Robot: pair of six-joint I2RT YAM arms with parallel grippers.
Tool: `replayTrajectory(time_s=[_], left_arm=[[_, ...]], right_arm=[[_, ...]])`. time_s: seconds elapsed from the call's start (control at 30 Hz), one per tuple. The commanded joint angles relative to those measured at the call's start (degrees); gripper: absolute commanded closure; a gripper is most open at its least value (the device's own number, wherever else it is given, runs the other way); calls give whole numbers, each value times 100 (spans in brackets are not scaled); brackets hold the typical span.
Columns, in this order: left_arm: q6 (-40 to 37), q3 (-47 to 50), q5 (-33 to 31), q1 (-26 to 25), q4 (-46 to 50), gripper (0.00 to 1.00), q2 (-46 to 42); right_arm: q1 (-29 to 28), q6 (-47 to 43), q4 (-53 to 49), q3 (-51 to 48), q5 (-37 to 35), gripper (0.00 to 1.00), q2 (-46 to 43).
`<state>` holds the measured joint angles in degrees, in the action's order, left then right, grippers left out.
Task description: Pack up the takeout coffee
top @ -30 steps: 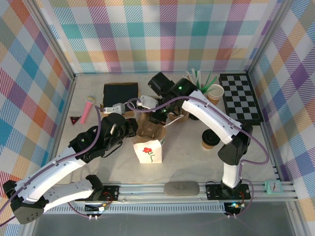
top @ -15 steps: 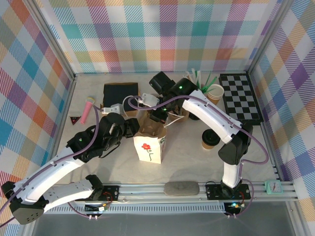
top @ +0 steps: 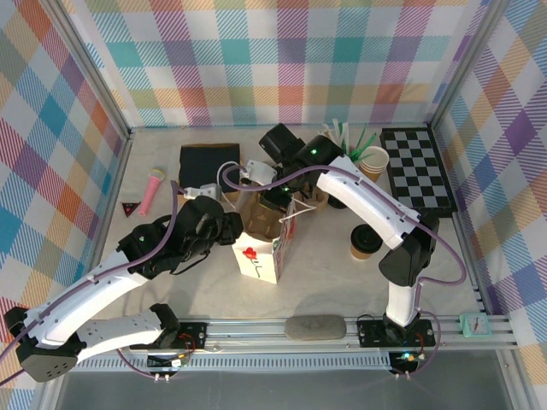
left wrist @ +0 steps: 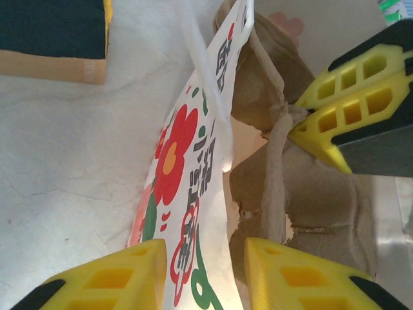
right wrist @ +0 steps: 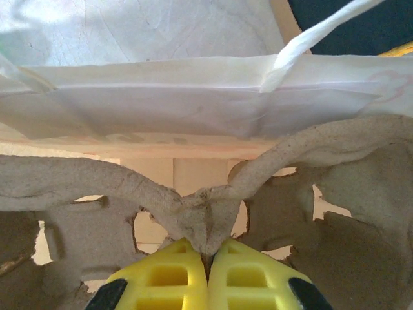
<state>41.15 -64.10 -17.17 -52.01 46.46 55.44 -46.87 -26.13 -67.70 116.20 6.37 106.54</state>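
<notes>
Right claw [right wrist: 208, 248] pinching carrier [right wrist: 97, 181], arm reaching leftward

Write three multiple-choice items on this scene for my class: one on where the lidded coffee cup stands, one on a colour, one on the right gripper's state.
1. Where is the takeout coffee?
A. Upright on the table, right of the paper bag
B. Inside the bag
C. On its side at the table's near edge

2. What colour is the flower on the bag?
A. Blue
B. Purple
C. Red

3. What is the right gripper doing?
A. Open above the bag
B. Shut on the cardboard carrier
C. Shut on nothing

Answers:
1 A: the top view shows it standing lidded beside the right arm.
2 C: its petals are red.
3 B: the right wrist view shows the gripper pinching the carrier's ridge.
</notes>
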Motion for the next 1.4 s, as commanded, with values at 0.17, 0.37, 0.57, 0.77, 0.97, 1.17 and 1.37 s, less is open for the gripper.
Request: replayTrajectory(time_s=[0.17, 0.37, 0.57, 0.77, 0.97, 1.17, 1.37], left_arm=[[-54, -154, -78, -99, 848, 65, -66], [-96, -172, -138, -99, 961, 76, -77], [-212, -261, -150, -100, 1041, 81, -108], [-258, -196, -146, -103, 1101, 82, -155], [-300, -130, -108, -93, 1102, 83, -223], [-331, -86, -81, -90, 1068, 83, -251], [-327, -64, -85, -81, 962, 76, -219]], right_arm=[[73, 83, 394, 173, -194, 97, -115], [88, 108, 424, 183, -249, 97, -211], [194, 213, 416, 210, -286, 97, -144], [406, 399, 432, 284, -129, 97, -107], [433, 396, 433, 265, -197, 97, -74], [433, 359, 465, 167, -156, 98, -63], [327, 329, 534, -31, -319, 100, -159]])
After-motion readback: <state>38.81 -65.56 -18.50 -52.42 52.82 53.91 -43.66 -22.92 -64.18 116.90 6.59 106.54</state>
